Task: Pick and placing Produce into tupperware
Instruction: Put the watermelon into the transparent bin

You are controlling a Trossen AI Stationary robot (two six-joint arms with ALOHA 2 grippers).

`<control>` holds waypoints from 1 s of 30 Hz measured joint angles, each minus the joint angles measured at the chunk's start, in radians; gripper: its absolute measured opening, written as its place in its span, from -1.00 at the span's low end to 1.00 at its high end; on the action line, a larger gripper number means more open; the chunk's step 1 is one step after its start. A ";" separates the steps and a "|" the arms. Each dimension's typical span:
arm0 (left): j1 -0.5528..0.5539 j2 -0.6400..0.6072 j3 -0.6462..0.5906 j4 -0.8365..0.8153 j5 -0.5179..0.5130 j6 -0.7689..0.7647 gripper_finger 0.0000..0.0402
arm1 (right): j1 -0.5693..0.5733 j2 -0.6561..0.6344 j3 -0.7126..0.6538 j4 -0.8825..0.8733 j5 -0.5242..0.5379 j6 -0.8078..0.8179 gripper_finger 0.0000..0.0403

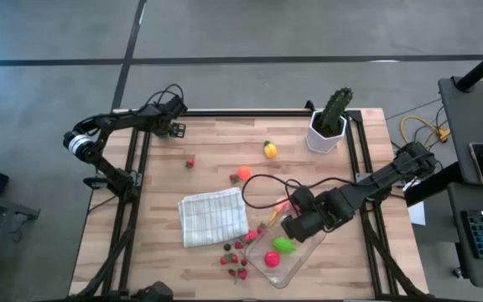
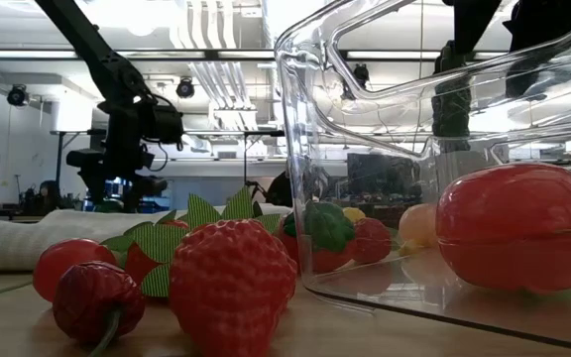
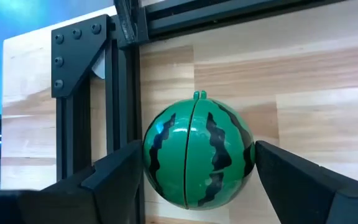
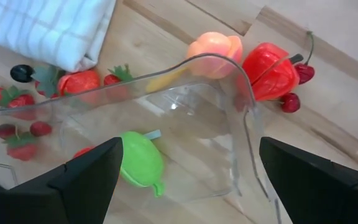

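Your left gripper (image 3: 194, 180) brackets a round, dark-striped green toy watermelon (image 3: 197, 155) at the desk's far left corner (contact unclear). Your right gripper (image 4: 185, 180) hangs wide open over the clear plastic tupperware (image 1: 296, 252) near the desk's front edge, lime-green and pink produce inside.

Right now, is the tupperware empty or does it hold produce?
Not empty. The tupperware holds a green piece and a pink piece; the strawberries lie outside on the table.
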 joint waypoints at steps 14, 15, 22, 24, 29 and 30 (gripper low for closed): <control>0.000 -0.017 0.011 0.029 0.214 0.011 0.44 | 0.002 -0.006 -0.002 -0.044 -0.001 -0.014 0.84; -0.001 -0.016 0.011 0.028 0.217 -0.008 0.44 | 0.004 -0.006 -0.002 -0.047 -0.001 -0.014 0.84; -0.002 -0.006 0.002 -0.048 0.275 -0.010 0.72 | 0.009 -0.006 -0.002 -0.059 0.000 -0.015 0.84; 0.000 0.002 0.003 -0.063 0.271 -0.012 0.82 | 0.011 -0.007 -0.002 -0.060 0.002 -0.014 0.84; -0.002 0.005 0.002 -0.066 0.297 -0.013 0.94 | 0.019 -0.007 -0.002 -0.060 0.002 -0.011 0.84; -0.002 0.005 0.002 -0.067 0.308 -0.013 0.94 | 0.021 -0.007 -0.002 -0.059 0.002 -0.011 0.84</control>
